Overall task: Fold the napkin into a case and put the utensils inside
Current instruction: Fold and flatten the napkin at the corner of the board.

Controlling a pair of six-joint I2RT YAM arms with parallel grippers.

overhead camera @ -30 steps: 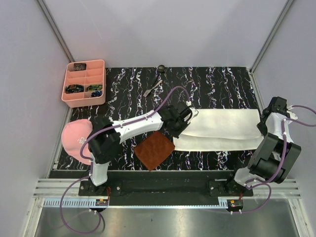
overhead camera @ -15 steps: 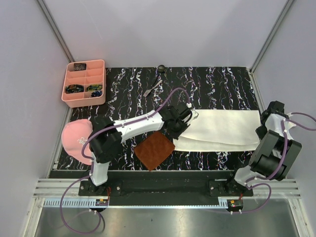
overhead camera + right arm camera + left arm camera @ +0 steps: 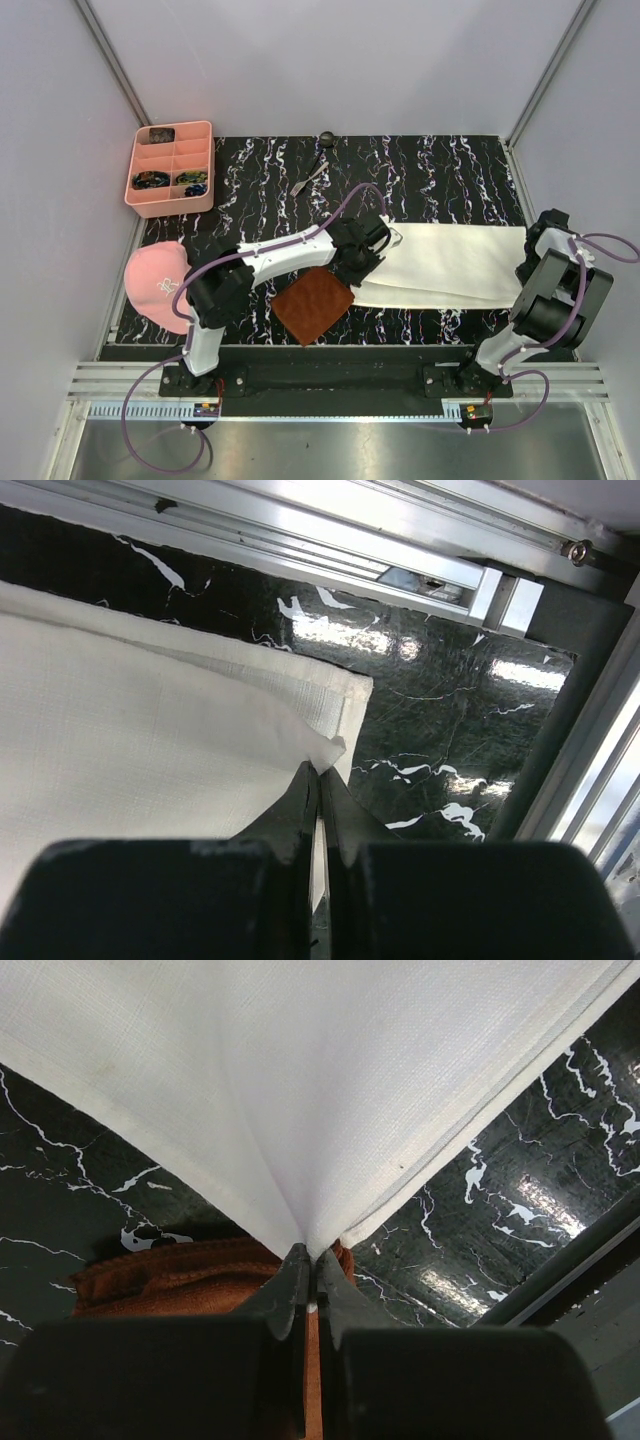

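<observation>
Your left gripper (image 3: 308, 1260) is pinching the napkin (image 3: 300, 1080) at its left end: the fingers are pressing almost flat together and the cloth is gathering into a point right between their tips, fanning out away from them. Under those fingers the brown mat (image 3: 170, 1270) is showing, just beside the napkin's corner. Your right gripper (image 3: 320, 770) is holding its fingers just as narrow, and the top layer at the napkin's right corner is running in between their tips, with the lower layers lying flat on the table (image 3: 440, 730). From above, the napkin (image 3: 450, 262) is lying as a long folded band stretching between your two grippers. The spoon (image 3: 325, 140) and fork (image 3: 308, 180) are lying at the far edge, apart from the cloth. The pink tray (image 3: 170, 208) is sitting at far left, with small dark and coloured bits in several compartments
</observation>
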